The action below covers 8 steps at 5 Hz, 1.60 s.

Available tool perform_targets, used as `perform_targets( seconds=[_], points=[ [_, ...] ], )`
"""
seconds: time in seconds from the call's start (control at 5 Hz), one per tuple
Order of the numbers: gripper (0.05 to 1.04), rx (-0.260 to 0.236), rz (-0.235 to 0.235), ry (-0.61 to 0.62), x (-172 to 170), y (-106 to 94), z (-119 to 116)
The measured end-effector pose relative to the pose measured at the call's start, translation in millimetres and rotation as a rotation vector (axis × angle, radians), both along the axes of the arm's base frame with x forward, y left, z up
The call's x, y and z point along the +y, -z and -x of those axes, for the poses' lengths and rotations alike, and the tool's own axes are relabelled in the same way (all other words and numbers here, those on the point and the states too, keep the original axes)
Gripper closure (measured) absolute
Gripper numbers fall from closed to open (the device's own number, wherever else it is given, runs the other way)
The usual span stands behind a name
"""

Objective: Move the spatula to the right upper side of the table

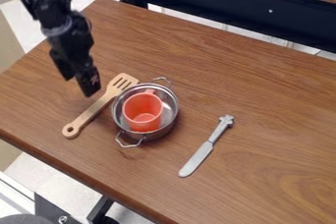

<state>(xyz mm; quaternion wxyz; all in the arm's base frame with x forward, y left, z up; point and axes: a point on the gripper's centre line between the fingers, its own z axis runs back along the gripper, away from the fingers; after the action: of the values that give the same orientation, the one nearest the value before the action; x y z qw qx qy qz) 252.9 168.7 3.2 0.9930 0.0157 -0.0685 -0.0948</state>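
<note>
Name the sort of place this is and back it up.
Probably a robotics lab or workroom set up for handling trials: a black robot arm hangs over a wooden table, and a steel pot holding an orange cup sits beside a slotted spatula.

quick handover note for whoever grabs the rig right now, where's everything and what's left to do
Gripper: over the table's left part, near the spatula's slotted head; the spatula is not in its grip.
Spatula: flat on the table, left of the metal pot, slotted head pointing away from the camera.
Nearby: orange cup inside the pot; knife right of the pot.
Done: spatula not yet at its goal.
Left: grasp it, lift it past the pot, set it at the table's upper right, release.
</note>
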Motion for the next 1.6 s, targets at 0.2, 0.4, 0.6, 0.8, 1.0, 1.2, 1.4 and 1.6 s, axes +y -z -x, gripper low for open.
perform_targets(
  seconds=[0.2,0.4,0.6,0.8,1.0,1.2,1.4,1.6],
  points=[
    [0.085,0.018,0.020,-0.041,-3,8.3,1],
    [0.085,0.004,0.010,-0.030,-6,14.9,6],
    [0.085,0.004,-0.006,-0.030,-7,21.1,7],
    [0.085,-0.017,-0.008,-0.030,-12,29.6,12],
    [0.085,-0.005,0.000,-0.044,-18,39.1,14],
    [0.085,0.015,0.017,-0.074,-23,45.8,14],
    [0.085,0.013,0.020,-0.124,-19,47.0,8],
    [0.085,0.001,0.010,-0.146,-16,48.2,5]
  ],
)
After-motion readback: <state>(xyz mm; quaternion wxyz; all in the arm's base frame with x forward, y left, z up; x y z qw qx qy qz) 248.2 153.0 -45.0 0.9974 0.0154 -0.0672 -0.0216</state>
